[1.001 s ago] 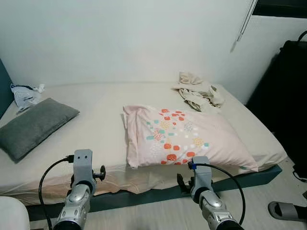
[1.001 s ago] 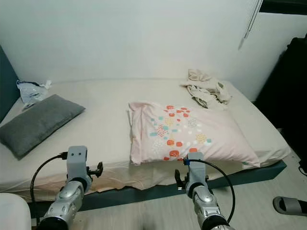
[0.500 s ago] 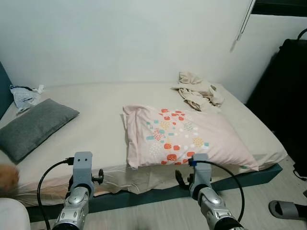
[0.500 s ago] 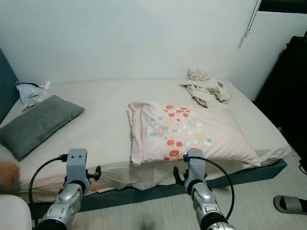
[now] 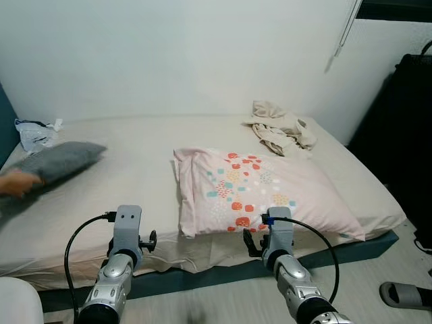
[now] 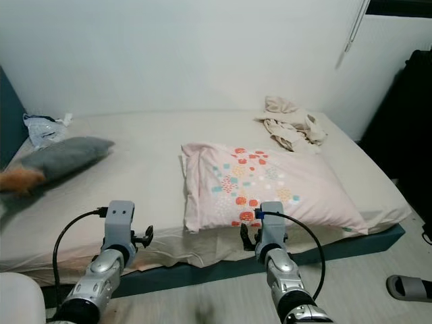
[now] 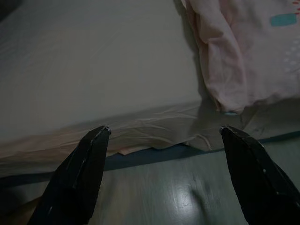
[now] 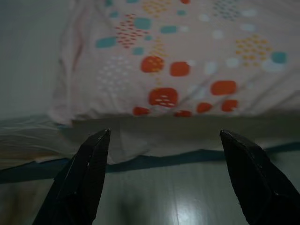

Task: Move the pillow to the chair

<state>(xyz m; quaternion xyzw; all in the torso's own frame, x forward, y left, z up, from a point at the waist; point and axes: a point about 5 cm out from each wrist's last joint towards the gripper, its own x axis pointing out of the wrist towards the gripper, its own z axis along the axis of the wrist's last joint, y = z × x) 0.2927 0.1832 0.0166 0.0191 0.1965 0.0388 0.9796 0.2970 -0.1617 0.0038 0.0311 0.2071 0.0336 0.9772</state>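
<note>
Patterned pillow on bed

**Count of things at the bed**

One bed. Two pillows: one pink pillow with coloured spots, one grey pillow, blurred. One heap of beige cloth. One crumpled bag by the grey pillow. One person's hand at the grey pillow. Two robot hands: left hand, right hand. One slipper on the floor.
</note>
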